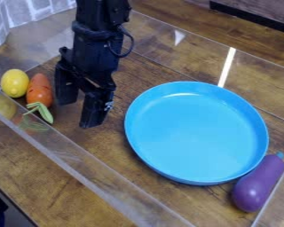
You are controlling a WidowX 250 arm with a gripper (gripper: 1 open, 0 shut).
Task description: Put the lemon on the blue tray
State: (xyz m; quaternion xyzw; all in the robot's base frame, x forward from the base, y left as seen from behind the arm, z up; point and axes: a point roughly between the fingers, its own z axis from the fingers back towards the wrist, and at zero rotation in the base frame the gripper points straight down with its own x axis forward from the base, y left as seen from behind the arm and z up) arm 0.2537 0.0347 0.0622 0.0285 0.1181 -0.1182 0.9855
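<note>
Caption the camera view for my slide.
Open claw beside the carrot and lemon, blue tray bare.

Text: none legible | labels, brands: none readable | numbers, signs: none readable | whole camera view, nothing to transcribe

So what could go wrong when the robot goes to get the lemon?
The carrot sits right beside the lemon, on the side facing the end effector, so the robot might bump it or grab it by mistake. The lemon is also close to the clear wall, which could get in the way of the fingers. And since the lemon is round and smooth, it might slip or roll.
</note>
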